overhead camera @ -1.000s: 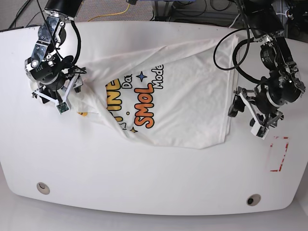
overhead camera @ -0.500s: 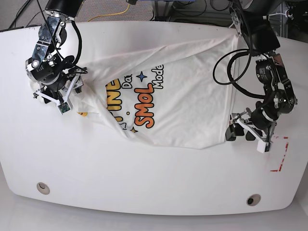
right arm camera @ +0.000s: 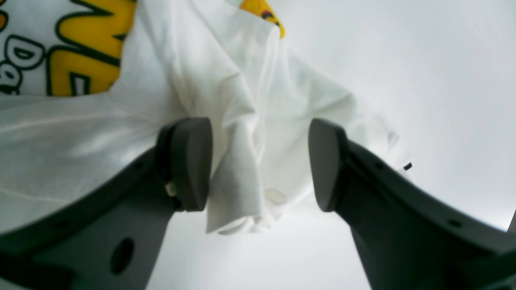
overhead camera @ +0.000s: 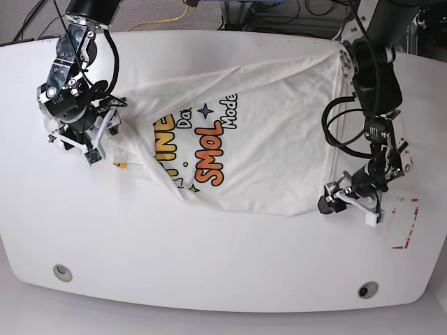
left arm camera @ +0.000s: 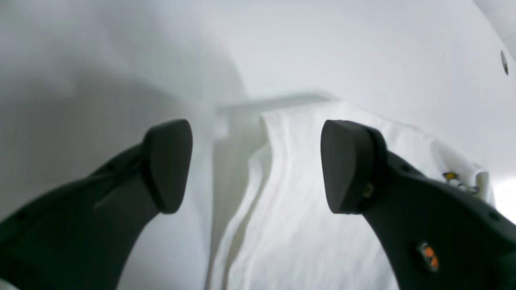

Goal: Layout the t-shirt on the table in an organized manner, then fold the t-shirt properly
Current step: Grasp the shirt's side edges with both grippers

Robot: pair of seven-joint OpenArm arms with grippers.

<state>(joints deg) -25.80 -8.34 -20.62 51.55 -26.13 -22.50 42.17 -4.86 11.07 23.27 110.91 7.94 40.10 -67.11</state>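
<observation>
Lying crumpled across the worktop (overhead camera: 209, 258), the t-shirt (overhead camera: 279, 146) had its near hem corner between the gaping left tool (overhead camera: 347, 202), while the right tool (overhead camera: 79, 143) straddled bunched sleeve cloth, unclamped.

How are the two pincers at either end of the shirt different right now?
The right pincer has a bunched fold of the t-shirt between its pads, near the printed end; the left pincer has nothing gripped and hangs over the plain hem corner. The left pincer's pads stand wider apart than the right's. Both have dark pads and point down at the white table.
</observation>
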